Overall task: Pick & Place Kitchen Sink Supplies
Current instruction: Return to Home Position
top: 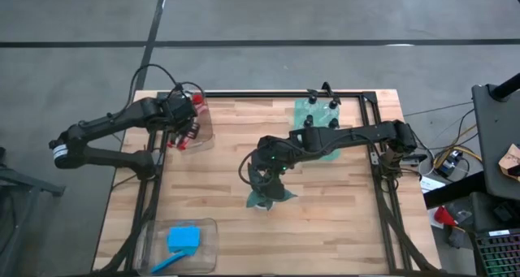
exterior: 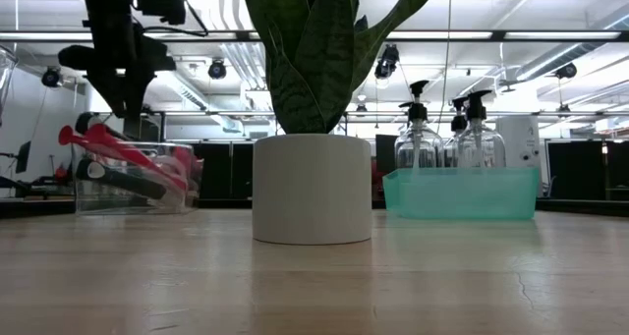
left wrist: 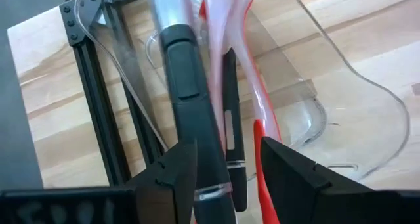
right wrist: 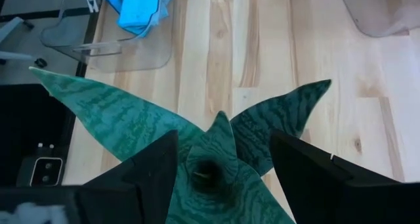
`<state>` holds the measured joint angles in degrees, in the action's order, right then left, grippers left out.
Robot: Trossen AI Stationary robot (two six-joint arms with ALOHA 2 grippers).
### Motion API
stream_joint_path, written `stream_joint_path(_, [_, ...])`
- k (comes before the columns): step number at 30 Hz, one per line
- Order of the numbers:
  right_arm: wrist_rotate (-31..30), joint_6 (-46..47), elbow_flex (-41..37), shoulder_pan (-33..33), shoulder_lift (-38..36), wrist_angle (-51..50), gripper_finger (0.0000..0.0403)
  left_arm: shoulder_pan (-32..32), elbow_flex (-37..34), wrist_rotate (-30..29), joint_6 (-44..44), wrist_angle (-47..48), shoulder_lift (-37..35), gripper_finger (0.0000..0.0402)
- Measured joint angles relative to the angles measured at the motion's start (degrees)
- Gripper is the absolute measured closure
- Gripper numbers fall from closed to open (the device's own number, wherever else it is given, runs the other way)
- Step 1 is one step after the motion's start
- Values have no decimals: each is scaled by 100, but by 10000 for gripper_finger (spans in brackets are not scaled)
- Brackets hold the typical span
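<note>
Left gripper [left wrist: 226,159]: you had it hanging just above the brush bin [top: 205,136] at the table's [top: 341,212] top-left corner in the high view, jaws partly open and holding nothing.
Right gripper [right wrist: 223,145]: you had it over mid-table, directly above the plant [top: 270,198], jaws spread wide and empty.
Dish brushes [exterior: 110,145]: they lay slanted inside the brush bin, red handles over a black one.
Dustpan and brush: the blue ones lay in the clear bin [top: 208,228] at the bottom-left corner, well apart from both arms.
Bottles [exterior: 418,129]: they stood upright in the teal tray [exterior: 462,194] at the top edge, beside the right arm.
In your way: the plant's leaves fanned out right under the right gripper, and its white pot [exterior: 313,188] stood between the brush bin and the teal tray in the low view.
</note>
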<state>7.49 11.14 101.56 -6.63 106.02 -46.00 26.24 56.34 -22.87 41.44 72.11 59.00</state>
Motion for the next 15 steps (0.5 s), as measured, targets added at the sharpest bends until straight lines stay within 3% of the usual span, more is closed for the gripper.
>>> stream_joint_path(8, [-236,-75,-87,-16,0,-1,188,-83,-13,-7,-562,-328,-349,247])
stream_joint_path(11, [-726,-219,-87,-10,-61,14,228,-265,-17,25,-789,-906,-577,276])
stream_joint_path(15, [-774,-456,-69,5,-354,210,312,-643,-25,125,-1144,-1912,-941,356])
